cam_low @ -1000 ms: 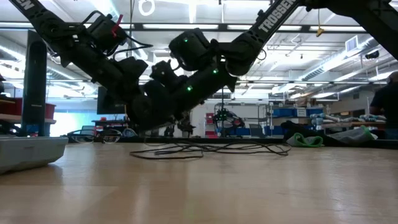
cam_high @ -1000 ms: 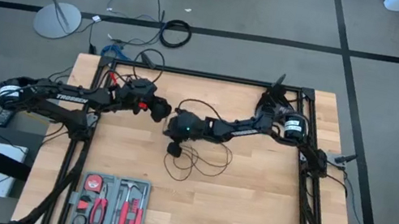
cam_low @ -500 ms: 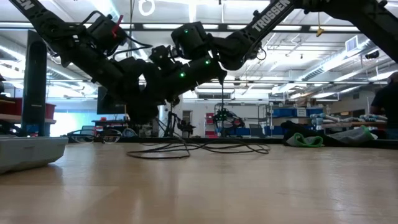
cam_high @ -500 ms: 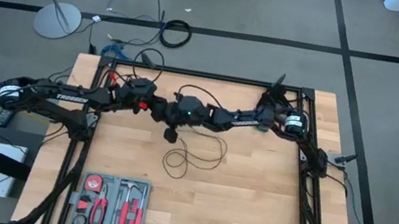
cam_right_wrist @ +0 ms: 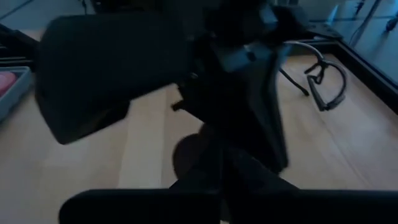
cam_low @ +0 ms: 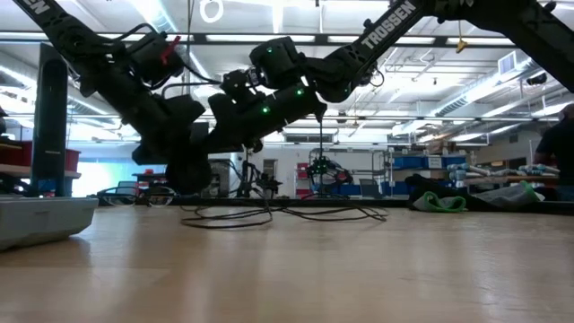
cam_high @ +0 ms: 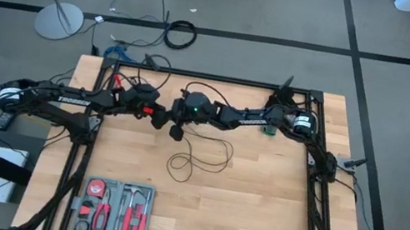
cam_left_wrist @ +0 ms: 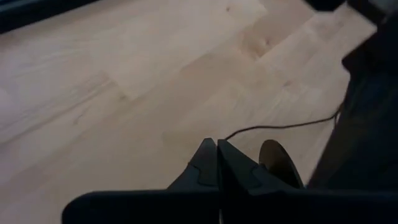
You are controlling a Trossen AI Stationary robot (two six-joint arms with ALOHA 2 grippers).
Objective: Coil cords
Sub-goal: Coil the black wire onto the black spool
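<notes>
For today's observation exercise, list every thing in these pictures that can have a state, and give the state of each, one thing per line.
left gripper: shut, raised above the table, close to the right gripper.
right gripper: shut, raised at the table's far middle.
cord: loose loops lying on the table, not tidily coiled; one strand rises toward the grippers.
tool tray: open, holding red-handled tools, at the near left.
table: bare wood around the cord.

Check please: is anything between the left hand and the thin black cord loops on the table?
Yes. The right hand, shut, hangs close beside the shut left hand, on the side toward the thin black cord loops.
</notes>
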